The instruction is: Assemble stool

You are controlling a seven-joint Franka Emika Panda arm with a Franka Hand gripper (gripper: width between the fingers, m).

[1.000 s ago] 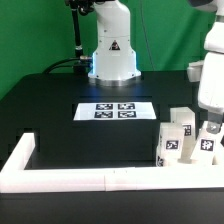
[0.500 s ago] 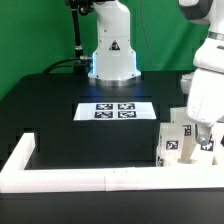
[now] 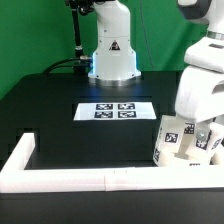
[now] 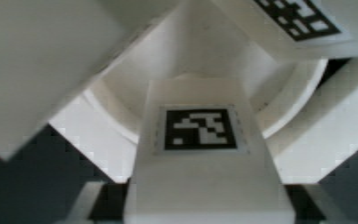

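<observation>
Leg block (image 4: pixel 201 140) fills the wrist view, tag facing the camera, standing over the round seat (image 4: pixel 108 100); a second leg block (image 4: pixel 297 20) shows at the frame's corner. In the exterior view the tagged leg blocks (image 3: pixel 176 142) cluster at the near right of the black table (image 3: pixel 50 100), just inside the white border wall (image 3: pixel 70 177). The arm's white body covers parts of some of them. Gripper (image 4: pixel 197 205) looks closed on the central leg block, fingers on either side of its lower end. Progress: early to middle by my read; whether any leg is seated in the seat can't be told. Marker board (image 3: pixel 117 110) lies mid-table, well apart, near the robot base (image 3: pixel 112 55).
</observation>
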